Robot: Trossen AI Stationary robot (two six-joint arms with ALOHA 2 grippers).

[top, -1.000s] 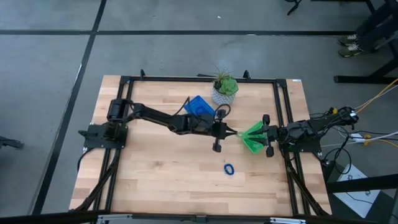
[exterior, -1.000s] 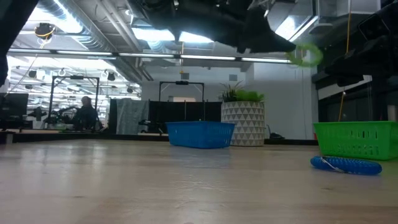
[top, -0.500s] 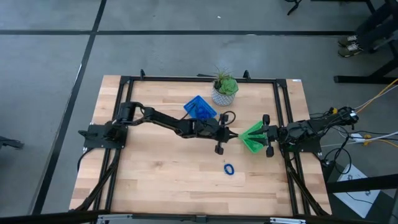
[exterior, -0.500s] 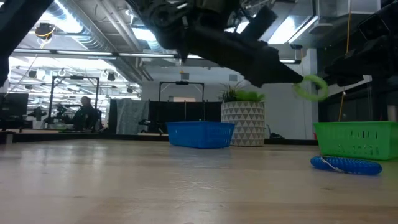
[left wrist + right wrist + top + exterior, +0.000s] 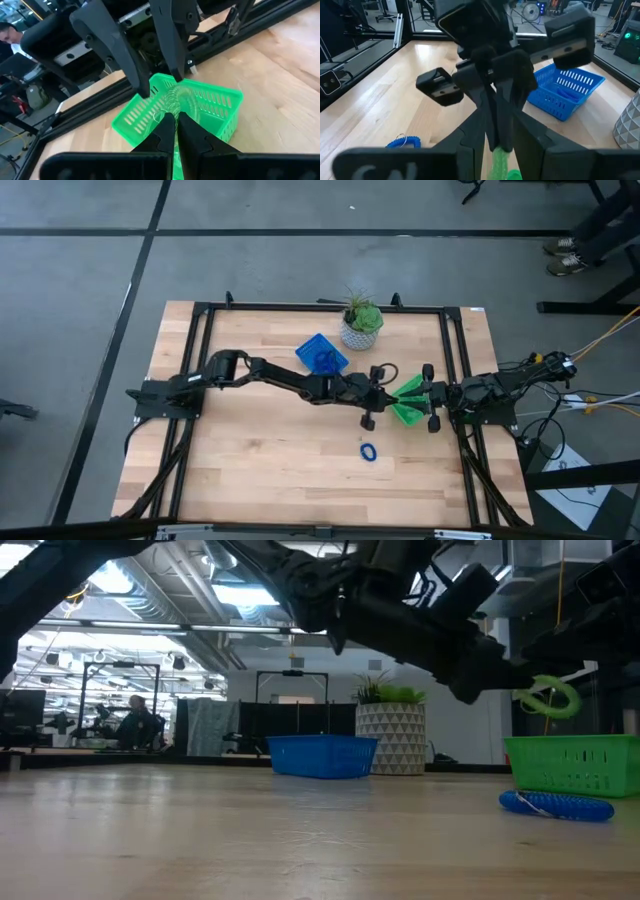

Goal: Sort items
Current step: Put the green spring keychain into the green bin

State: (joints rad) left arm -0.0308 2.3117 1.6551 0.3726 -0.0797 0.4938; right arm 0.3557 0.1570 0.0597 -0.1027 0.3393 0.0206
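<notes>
My left gripper [image 5: 388, 392] reaches across the table and is shut on a light green ring [image 5: 553, 698], held in the air just over the green tray [image 5: 405, 402]. In the left wrist view the ring [image 5: 175, 97] shows above the tray [image 5: 210, 107]. My right gripper [image 5: 425, 397] is above the tray and part open. A blue ring [image 5: 369, 451] lies flat on the wood nearer the near edge; the low view shows this blue ring [image 5: 557, 804] in front of the tray [image 5: 575, 765]. My left gripper pinches the green ring by one side of its loop [image 5: 172, 111] between its two fingertips [image 5: 162, 132]. The fingers slant down from the table's left. The ring hangs clear in the air beyond the tips. My right gripper holds nothing, its parted fingers well above the green tray. It comes in level from the table's right. The tray's base appears to rest on the table [image 5: 575, 790].
A blue tray [image 5: 322, 354] with blue rings inside [image 5: 560, 95] stands toward the far edge, beside a potted plant [image 5: 361, 328]. A black frame rail [image 5: 452, 360] runs along the table's right side. Bare wood [image 5: 260, 450] lies to the near left.
My left gripper has travelled toward the table's right and down, carrying the green ring from left of the green tray to just over it. It has stayed shut on the ring. The tray, the blue ring and my right gripper have kept still.
</notes>
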